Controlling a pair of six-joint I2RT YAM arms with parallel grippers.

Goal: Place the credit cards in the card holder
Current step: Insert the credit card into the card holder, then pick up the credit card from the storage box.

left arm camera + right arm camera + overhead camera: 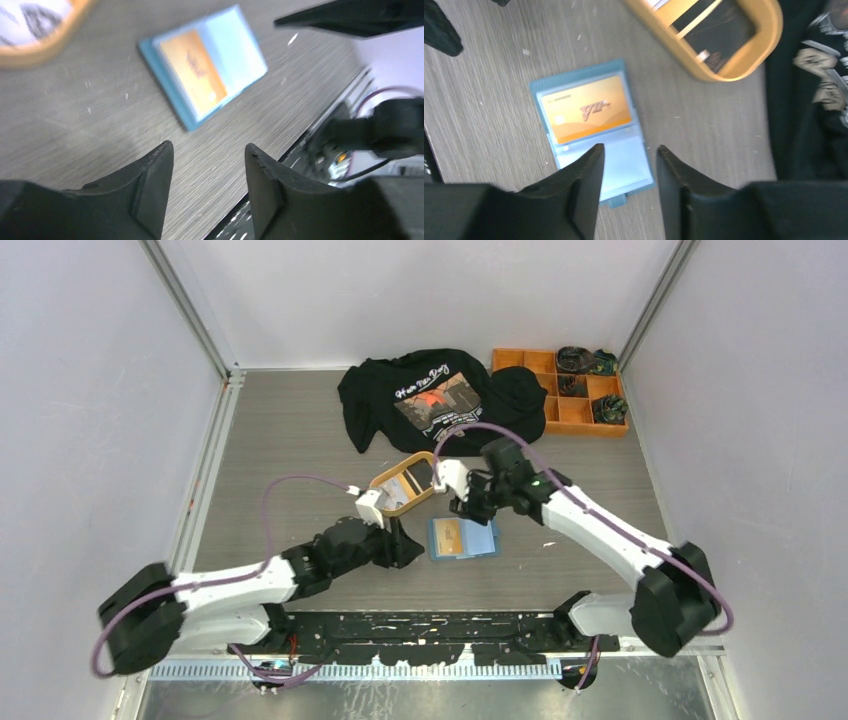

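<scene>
While spread open and flat on the grey table, card holder with orange-tan card seated in one clear pocket, snap tab at the opposite edge. Just left of the card holder, left gripper low over the table, fingers moderately parted, nothing between them. Above the card holder's far edge, right gripper, fingers likewise parted, gripping nothing. Just beyond the card holder, orange oval tray with light and dark cards inside. Further beyond, black T-shirt; beyond and to the right, orange compartment box.
</scene>
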